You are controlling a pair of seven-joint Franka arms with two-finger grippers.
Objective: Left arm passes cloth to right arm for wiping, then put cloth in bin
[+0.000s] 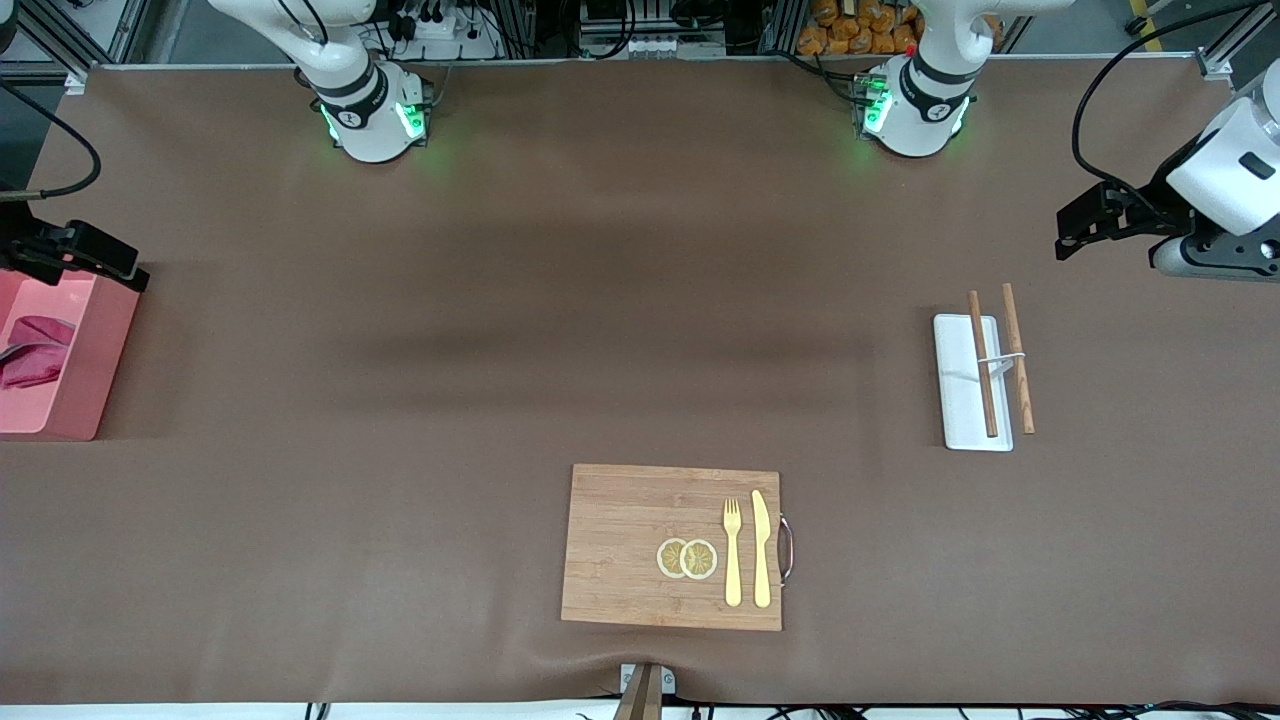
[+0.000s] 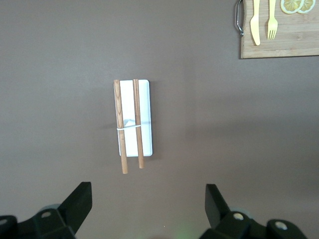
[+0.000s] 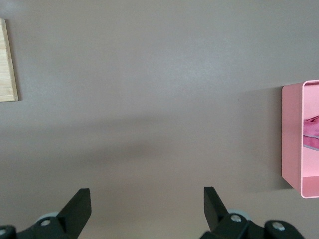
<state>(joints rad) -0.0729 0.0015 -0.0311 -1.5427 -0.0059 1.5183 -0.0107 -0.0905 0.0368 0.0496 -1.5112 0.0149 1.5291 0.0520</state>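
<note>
I see a brown mat covering the whole table (image 1: 600, 300), with metal framing, cables and some orange items along the edge where the arm bases stand. Both bases show green lights.

The cloth (image 1: 32, 350) is inside the bin (image 1: 85, 390), crimson side up, crumpled rather than flat. Its long axis runs roughly across the bin's short width, pointing toward the bin's inner wall. The bin is a pink box at the right arm's end of the table, its long side running toward the front camera. In the right wrist view only a corner of it shows, with a strip of pink fabric inside.

The right gripper (image 3: 147, 199) is up in the air over bare mat just beside the bin. Fingers spread wide, nothing between them. In the front view it sits at the bin's upper edge (image 1: 75, 255).

The left gripper (image 2: 148, 199) hangs over bare mat at the left arm's end of the table, fingers wide apart and empty. Below and ahead of it lies a white tray (image 2: 142, 117) with two wooden sticks (image 2: 129, 124) lying lengthwise, one on the tray and one along its edge, tied by a thin band.

A wooden board (image 1: 640, 545) sits near the front camera, carrying a fork (image 1: 733, 550), knife (image 1: 761, 548) and two lemon slices (image 1: 687, 558). It is well apart from both grippers.
</note>
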